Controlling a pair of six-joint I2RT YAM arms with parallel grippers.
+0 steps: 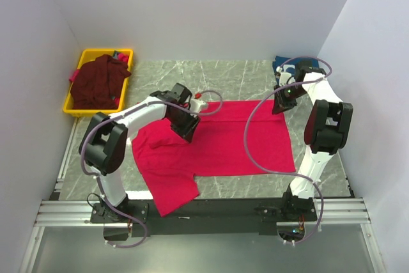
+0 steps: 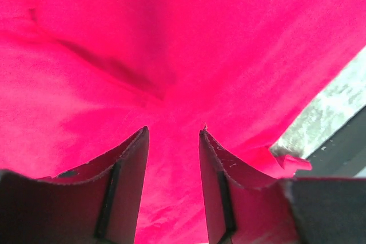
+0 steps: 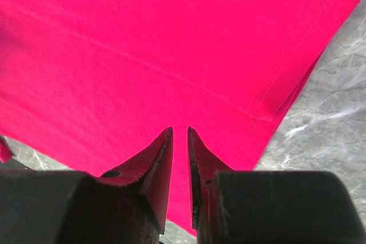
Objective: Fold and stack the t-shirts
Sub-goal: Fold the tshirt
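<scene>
The crimson-red t-shirt [image 1: 223, 139] lies spread flat on the marble tabletop [image 1: 243, 81] between the two arms. Its long axis runs left to right: the hem points toward the right arm, and the shoulders and a sleeve that sticks out to the near edge lie on the left arm's side. The left gripper [image 1: 186, 126] hangs over the middle of the shirt's chest with its jaws spread, and its wrist view shows only wrinkled red cloth below and nothing between the fingers. The right gripper [image 1: 282, 101] sits at the far hem corner, so each arm is nearest its own end of the far long edge. The right gripper's jaws are narrowed to a slit, and I cannot tell whether they pinch any cloth; the stitched hem corner lies flat just to its right. A lengthwise fold probably depends on both grippers catching that far edge and carrying it toward the near one. The dark maroon t-shirt [image 1: 96, 81] sits heaped in the yellow bin [image 1: 83, 55] at far left, and a scrap of the navy t-shirt [image 1: 279, 63] shows at far right.
</scene>
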